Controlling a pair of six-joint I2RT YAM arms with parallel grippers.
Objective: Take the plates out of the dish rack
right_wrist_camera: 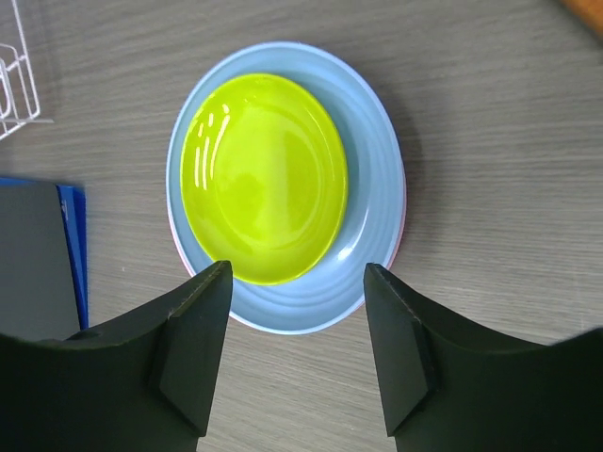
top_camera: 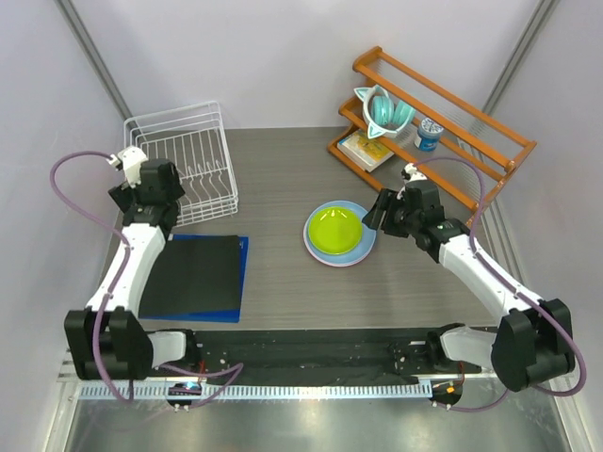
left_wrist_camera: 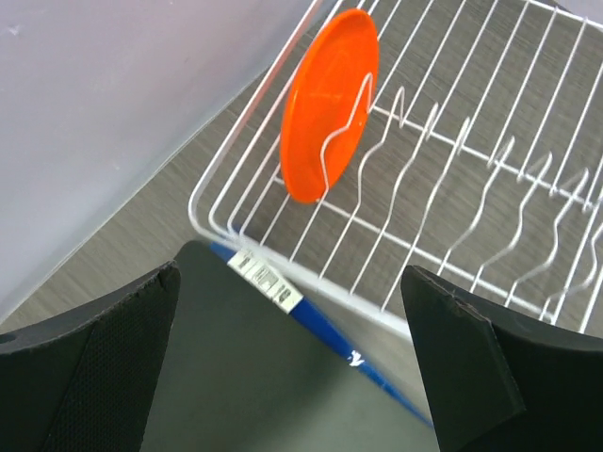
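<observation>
The white wire dish rack [top_camera: 193,151] [left_wrist_camera: 452,188] stands at the back left. An orange plate [left_wrist_camera: 330,104] stands upright on edge between the tines at one end of it; the top view hides it behind my left arm. My left gripper [top_camera: 154,193] [left_wrist_camera: 292,377] hovers open just outside the rack's near rim, holding nothing. At the table's middle a lime green plate [top_camera: 337,229] [right_wrist_camera: 268,174] lies in a light blue plate [top_camera: 364,235] [right_wrist_camera: 372,169], with a pink rim [right_wrist_camera: 403,226] showing underneath. Just right of the stack, my right gripper [top_camera: 382,212] [right_wrist_camera: 297,348] is open and empty.
A black mat with a blue edge [top_camera: 193,278] [left_wrist_camera: 254,377] lies in front of the rack, under my left gripper. At the back right, an orange-brown wooden shelf rack [top_camera: 452,127] holds a teal cup [top_camera: 382,110], a small can [top_camera: 429,134] and a flat box [top_camera: 367,149].
</observation>
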